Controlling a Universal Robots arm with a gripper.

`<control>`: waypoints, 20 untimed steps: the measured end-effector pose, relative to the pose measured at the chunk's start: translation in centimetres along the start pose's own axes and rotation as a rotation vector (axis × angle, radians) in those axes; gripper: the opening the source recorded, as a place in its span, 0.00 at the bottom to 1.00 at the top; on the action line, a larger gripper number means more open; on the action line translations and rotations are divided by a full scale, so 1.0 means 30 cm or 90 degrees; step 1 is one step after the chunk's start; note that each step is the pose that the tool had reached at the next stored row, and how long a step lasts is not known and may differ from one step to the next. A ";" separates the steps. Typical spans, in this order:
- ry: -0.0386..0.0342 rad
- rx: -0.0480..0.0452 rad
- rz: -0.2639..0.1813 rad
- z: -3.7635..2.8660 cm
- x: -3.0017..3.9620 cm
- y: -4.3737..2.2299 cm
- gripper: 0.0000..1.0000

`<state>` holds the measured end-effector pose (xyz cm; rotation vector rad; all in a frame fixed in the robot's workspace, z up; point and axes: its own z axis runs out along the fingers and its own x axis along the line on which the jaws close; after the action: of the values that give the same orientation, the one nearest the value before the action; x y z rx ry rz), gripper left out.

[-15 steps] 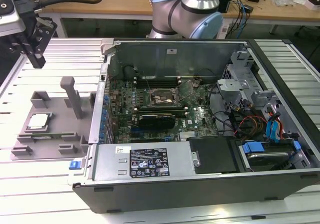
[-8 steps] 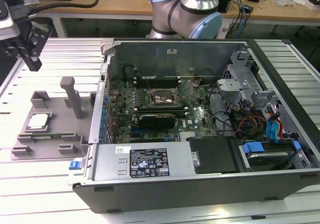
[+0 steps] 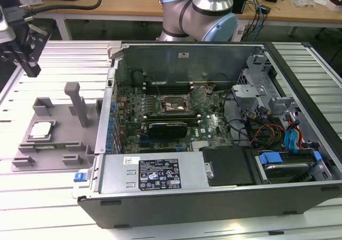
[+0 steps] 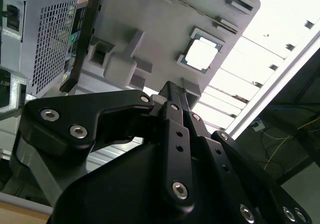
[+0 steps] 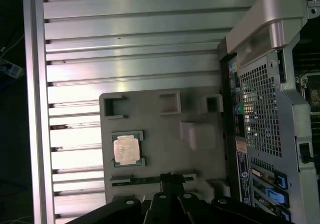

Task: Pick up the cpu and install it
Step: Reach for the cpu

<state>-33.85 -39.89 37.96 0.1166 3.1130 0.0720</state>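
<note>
At the exterior view's left, a grey plastic tray [image 3: 59,138] lies on the slatted metal surface [image 3: 59,69], just beside the left wall of one open computer case [image 3: 214,197].

- Tray: several raised blocks and one tall upright post [image 3: 79,103] on its right half, between the chip's seat and the case.
- Case: lid off, motherboard [image 3: 214,128] exposed. One black socket [image 3: 172,105] near the board's middle, cables and drive bays to the right.
- Robot arm [image 3: 200,10] rises behind the case's far wall.

One cpu [image 3: 41,130], silvery top up, lies flat in a recess on the tray's left part. Both wrist views show it seated there [image 4: 202,54] [image 5: 125,149].

One gripper [image 3: 29,63] hangs high over the tray. It is well apart from the cpu and touches nothing. In both wrist views its fingertips meet [image 4: 170,87] [image 5: 167,175], closed with nothing between them. The first wrist view shows bare tray between tips and chip.
</note>
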 end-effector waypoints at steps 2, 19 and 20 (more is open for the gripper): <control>0.0001 0.0000 0.000 0.000 0.005 0.000 0.11; 0.0000 -0.0001 0.000 0.019 0.071 -0.006 0.11; 0.0001 -0.0001 0.000 0.019 0.075 -0.006 0.11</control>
<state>-36.07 -39.89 37.33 0.1166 3.1131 0.0722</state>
